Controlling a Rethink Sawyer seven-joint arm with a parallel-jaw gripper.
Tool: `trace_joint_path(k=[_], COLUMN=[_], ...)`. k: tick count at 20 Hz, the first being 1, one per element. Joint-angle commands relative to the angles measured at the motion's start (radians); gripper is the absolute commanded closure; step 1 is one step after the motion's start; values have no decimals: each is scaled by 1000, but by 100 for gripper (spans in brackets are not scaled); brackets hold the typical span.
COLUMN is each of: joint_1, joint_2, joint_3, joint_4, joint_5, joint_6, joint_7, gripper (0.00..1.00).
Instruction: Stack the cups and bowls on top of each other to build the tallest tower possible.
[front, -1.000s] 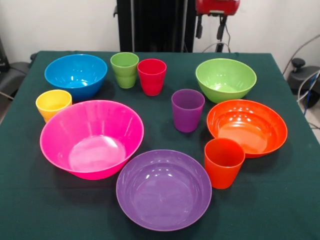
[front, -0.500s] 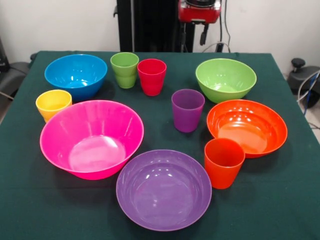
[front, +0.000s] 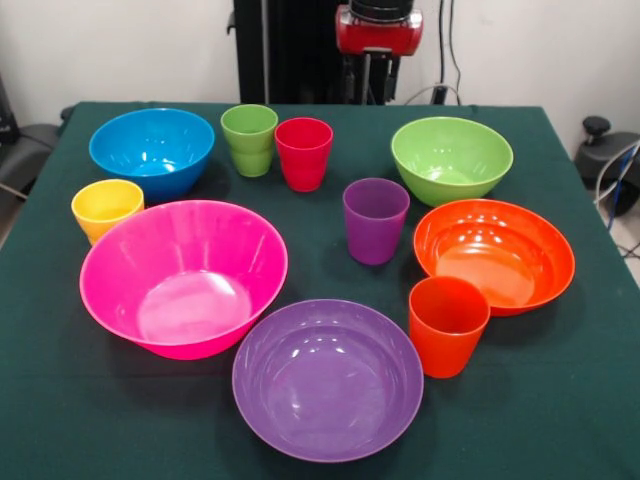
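Since a second earlier, only the hand (front: 378, 68) had moved, sliding across the top of the front view from above the green bowl (front: 452, 158) toward the red cup (front: 304, 152); every cup and bowl kept its place. It hung high behind the counter (front: 560, 400), touching nothing, and it was wide open.

Nothing was stacked. Taking the pink bowl (front: 184, 276) as landmark: the yellow cup (front: 106, 208) sat just beside its upper left rim, the blue bowl (front: 152, 150) behind it, the green cup (front: 249, 139) and red cup side by side farther back to the right. The purple bowl (front: 328, 379) lay just beside its lower right, the purple cup (front: 375, 220) off to its right, with the orange bowl (front: 494, 254) and orange cup (front: 448, 325) beyond that, well apart from it.
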Motion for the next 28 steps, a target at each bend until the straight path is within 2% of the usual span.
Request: trace_joint_path(k=[1, 13, 22, 28], joint_1=[-13, 36, 29, 6], joint_2=[-23, -37, 59, 96], joint_3=[134, 150, 186, 212], joint_4=[-130, -275, -437, -497], joint_5=[-40, -21, -31, -42], joint_6=[161, 309, 391, 419], joint_7=[-38, -24, -55, -85], gripper=[0, 0, 0, 0])
